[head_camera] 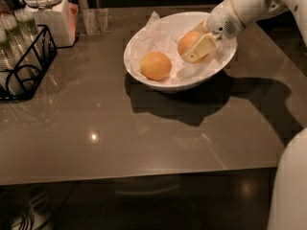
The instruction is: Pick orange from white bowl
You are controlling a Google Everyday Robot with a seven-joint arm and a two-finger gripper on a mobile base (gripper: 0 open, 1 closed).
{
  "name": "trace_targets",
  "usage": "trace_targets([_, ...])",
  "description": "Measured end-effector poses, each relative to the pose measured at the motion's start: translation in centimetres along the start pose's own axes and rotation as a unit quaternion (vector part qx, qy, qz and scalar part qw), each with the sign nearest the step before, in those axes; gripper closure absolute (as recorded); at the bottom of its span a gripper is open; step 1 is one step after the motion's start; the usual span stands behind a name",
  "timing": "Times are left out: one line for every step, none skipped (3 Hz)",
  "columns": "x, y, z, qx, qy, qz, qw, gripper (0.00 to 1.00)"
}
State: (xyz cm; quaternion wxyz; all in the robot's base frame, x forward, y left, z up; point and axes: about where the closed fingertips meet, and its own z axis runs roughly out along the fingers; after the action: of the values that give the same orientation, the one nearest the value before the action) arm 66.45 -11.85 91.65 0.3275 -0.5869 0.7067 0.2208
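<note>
The white bowl (144, 37), lined with crumpled white paper, stands at the back middle of the dark table. The orange (186, 40) is at the bowl's right side, raised a little above the paper. My gripper (194, 50) reaches in from the upper right and is shut on the orange. One cream finger (200, 49) lies across its front; the other is hidden behind it. A paler yellow-orange fruit (156, 65) rests on the paper at the bowl's left, apart from the gripper.
A white lidded jar (46, 12) and a clear glass (95, 20) stand at the back left. A black wire rack (23, 67) holding glasses is at the left edge. The table's front edge (144, 174) runs across below. My white arm body (290, 186) fills the lower right.
</note>
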Motion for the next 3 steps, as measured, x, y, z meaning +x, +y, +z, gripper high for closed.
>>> trace_targets([-1.6,2.1,-3.7,0.024,-0.016,-0.001,0.9996,1.0])
trace_targets([-2.5,5.4,-7.5,0.053,-0.032,0.016,0.9979,1.0])
trace_targets([-2.8,9.1,-10.6,0.087,-0.037,0.042,0.9946,1.0])
